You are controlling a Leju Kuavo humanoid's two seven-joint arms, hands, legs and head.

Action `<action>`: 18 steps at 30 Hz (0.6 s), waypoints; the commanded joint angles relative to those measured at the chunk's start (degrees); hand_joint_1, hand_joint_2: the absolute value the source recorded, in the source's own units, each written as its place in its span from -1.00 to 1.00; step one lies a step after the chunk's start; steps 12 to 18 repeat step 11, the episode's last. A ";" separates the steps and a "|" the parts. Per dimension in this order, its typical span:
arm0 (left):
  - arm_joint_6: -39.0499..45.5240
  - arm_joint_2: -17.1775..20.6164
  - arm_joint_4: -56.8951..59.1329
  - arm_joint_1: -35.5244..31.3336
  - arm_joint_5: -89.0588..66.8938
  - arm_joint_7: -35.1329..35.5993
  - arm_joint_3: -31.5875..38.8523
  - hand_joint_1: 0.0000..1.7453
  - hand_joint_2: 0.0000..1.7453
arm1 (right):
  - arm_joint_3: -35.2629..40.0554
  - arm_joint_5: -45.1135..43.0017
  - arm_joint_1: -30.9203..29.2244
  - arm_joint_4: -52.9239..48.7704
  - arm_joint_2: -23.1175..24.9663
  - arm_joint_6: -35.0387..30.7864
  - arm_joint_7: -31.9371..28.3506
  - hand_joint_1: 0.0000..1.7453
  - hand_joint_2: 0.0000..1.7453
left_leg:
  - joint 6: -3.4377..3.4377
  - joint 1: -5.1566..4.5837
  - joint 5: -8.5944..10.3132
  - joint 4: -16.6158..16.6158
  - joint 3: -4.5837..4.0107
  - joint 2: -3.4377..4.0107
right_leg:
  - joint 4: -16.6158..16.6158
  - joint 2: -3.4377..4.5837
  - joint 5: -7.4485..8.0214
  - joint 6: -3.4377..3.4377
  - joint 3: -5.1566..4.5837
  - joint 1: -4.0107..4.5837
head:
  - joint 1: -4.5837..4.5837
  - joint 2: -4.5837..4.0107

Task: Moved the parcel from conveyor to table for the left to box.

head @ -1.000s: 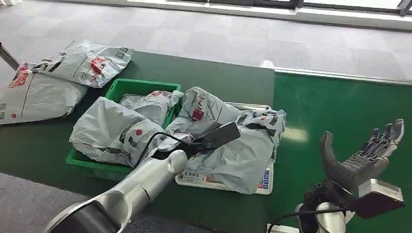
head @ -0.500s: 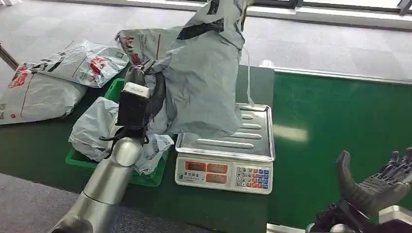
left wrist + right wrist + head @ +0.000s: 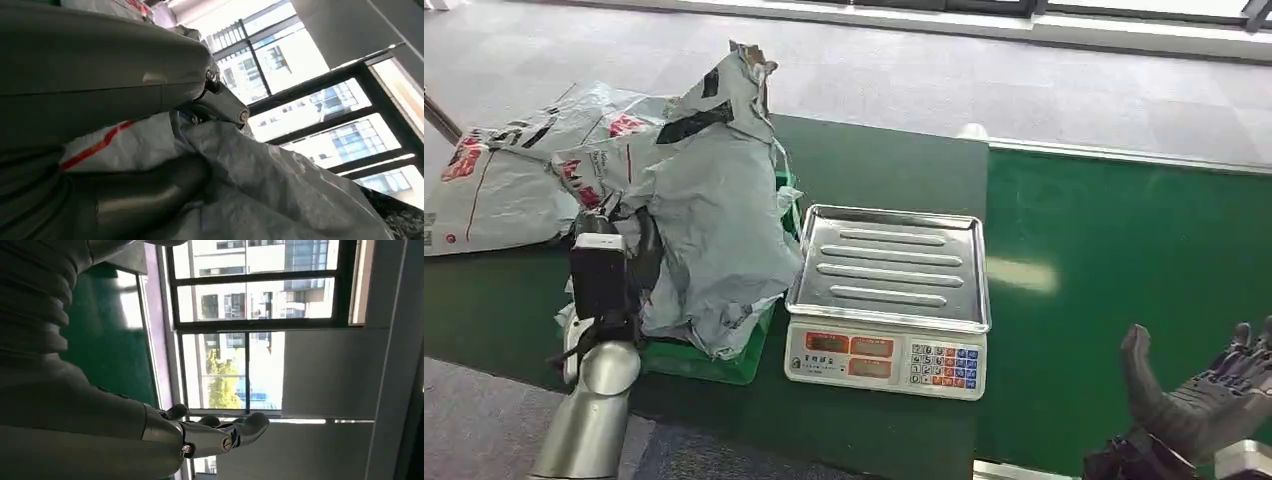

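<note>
Parcel [image 3: 719, 215], a crumpled grey poly mailer with black and red print, hangs lifted above the green crate [image 3: 714, 362], gripped by the left hand [image 3: 639, 250] at its lower left side. In the left wrist view the grey plastic film [image 3: 280, 190] bunches against the thumb [image 3: 150, 195] and the fingers [image 3: 220, 102] press into it, so the hand is clenched on the bag. The parcel's lower folds drape over the crate's near rim and hide most of the other bags inside it. Just right of the crate stands a steel-pan weighing scale [image 3: 889, 265] with a keypad on its front, its pan bare. 2 more grey mailers [image 3: 494, 185] lie on the dark green surface [image 3: 884, 165] behind and left of the crate. The right hand [image 3: 1209, 395] is low at the right, over the brighter green conveyor belt [image 3: 1124, 250], palm up, fingers spread, holding nothing.
</note>
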 commanded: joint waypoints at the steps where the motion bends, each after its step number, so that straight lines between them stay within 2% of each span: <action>1: -1.59 0.42 2.80 4.32 -10.38 7.84 6.55 -1.00 1.00 | -2.24 1.33 -1.50 1.81 2.38 1.71 1.21 -1.00 1.00 | 0.00 0.04 0.02 -0.24 0.24 0.24 | -0.28 0.16 0.09 0.00 0.18 0.05 | -0.02 0.00; 3: -1.38 -0.12 4.21 3.63 -13.10 10.95 7.30 -1.00 1.00 | -1.54 2.27 -1.87 2.43 2.01 2.40 2.36 -1.00 1.00 | 0.01 0.04 0.06 -0.21 0.17 0.10 | -0.26 0.02 0.08 0.01 0.15 0.05 | -0.02 0.00; 7: 0.71 -1.64 2.01 5.30 -12.12 9.58 8.12 -1.00 1.00 | -0.76 3.54 -2.24 3.72 1.81 3.65 3.83 -1.00 1.00 | 0.01 0.02 0.01 -0.12 0.10 0.13 | -0.16 0.07 0.06 0.01 0.10 0.02 | -0.02 0.00; 18: 1.26 -1.90 0.62 6.04 -11.20 8.96 8.18 -1.00 1.00 | -0.84 3.74 -2.27 3.92 1.88 3.91 3.94 -1.00 1.00 | 0.02 0.04 0.03 -0.19 0.13 0.14 | -0.25 0.05 0.08 0.01 0.15 0.05 | -0.02 0.00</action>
